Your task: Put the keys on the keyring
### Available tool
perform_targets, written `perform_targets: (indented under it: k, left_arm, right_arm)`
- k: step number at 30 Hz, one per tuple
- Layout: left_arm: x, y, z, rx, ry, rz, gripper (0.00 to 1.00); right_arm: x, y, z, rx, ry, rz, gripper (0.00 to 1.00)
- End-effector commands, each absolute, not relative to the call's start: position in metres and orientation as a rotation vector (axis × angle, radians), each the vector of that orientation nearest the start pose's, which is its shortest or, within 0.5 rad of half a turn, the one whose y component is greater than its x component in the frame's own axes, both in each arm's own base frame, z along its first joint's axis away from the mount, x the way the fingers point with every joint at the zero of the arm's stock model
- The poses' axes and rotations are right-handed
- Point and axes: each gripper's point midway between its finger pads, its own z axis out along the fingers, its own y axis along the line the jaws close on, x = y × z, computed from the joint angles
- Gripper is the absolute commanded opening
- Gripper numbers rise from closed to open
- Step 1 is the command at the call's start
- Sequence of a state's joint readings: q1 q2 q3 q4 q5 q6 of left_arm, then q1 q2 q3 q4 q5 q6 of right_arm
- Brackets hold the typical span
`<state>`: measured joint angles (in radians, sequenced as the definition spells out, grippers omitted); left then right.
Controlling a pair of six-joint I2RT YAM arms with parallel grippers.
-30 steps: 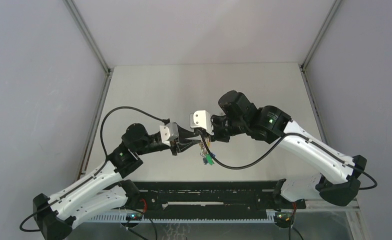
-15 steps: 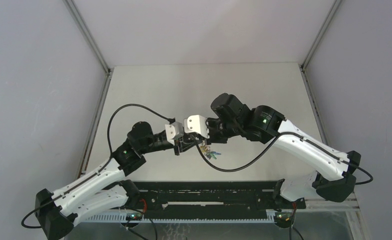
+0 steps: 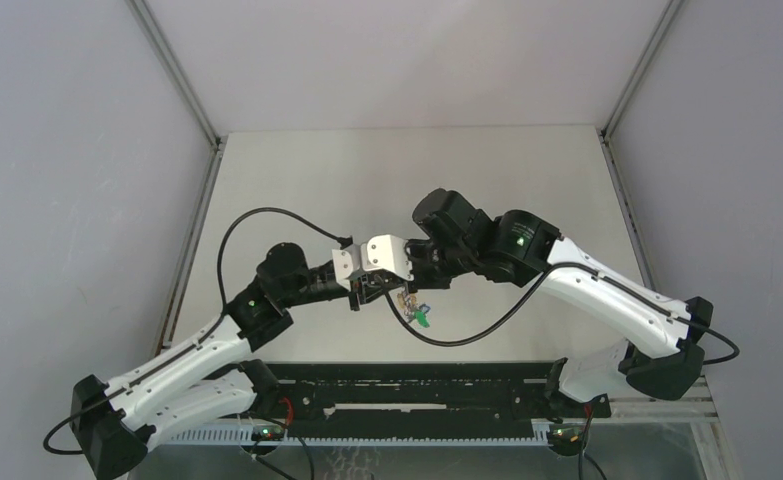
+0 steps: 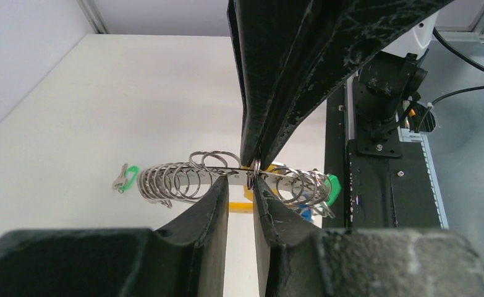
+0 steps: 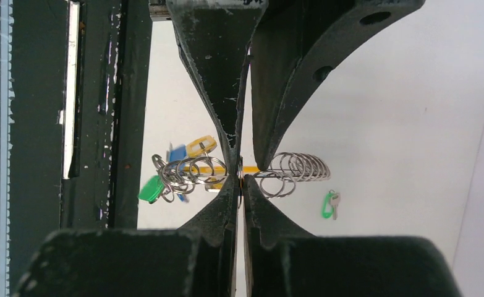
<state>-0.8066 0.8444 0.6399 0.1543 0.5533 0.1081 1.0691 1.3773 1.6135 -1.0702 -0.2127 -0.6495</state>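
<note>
The right tool is clenched and the left one still closing on the keyring [image 4: 174, 180], which hangs in the air between them above the table [image 4: 72, 111]. In its own view the left gripper [image 4: 240, 187] reaches it from six o'clock, and the right gripper [image 5: 240, 185] bites at the same spot from twelve. In the right wrist view most of the keys [image 5: 152, 189] bunch at nine o'clock of the pinch, while a loose green key [image 5: 329, 204] lies on the table at four o'clock. To do this step well, I judge that one arm should hold firm while the other lets go to fetch that key, without twisting the ring. The fingers hide the pinch point, the ring's opening cannot be made out, and from above the bunch is too small to count.
</note>
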Motion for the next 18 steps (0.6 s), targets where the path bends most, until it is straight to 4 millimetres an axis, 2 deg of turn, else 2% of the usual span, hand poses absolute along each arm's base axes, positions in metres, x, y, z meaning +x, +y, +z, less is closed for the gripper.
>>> perform_targets:
  k: [1, 8, 12, 14, 18]
  left_arm:
    - [0.1543, -0.2962, 0.3083, 1.121, 1.148, -0.97, 0.24]
    - [0.1496, -0.2986, 0.3126, 1.128, 1.113, -0.984, 0.21]
    - [0.1478, -0.2999, 0.312, 1.133, 1.101, -0.988, 0.11]
    - [0.1457, -0.2996, 0.3136, 1.133, 1.088, -0.993, 0.03]
    - [0.1466, -0.2963, 0.3164, 1.104, 1.067, -0.977, 0.0]
  right_arm:
    - [0.1532, 0.3136, 0.3064, -1.862, 1.418, 0.455, 0.0]
    - [0.1525, 0.3182, 0.3042, -1.876, 1.411, 0.464, 0.0]
    - [0.151, 0.3207, 0.3039, -1.881, 1.406, 0.477, 0.0]
    - [0.1512, 0.3217, 0.3031, -1.883, 1.407, 0.477, 0.0]
    - [0.1548, 0.3199, 0.3036, -1.86, 1.427, 0.459, 0.0]
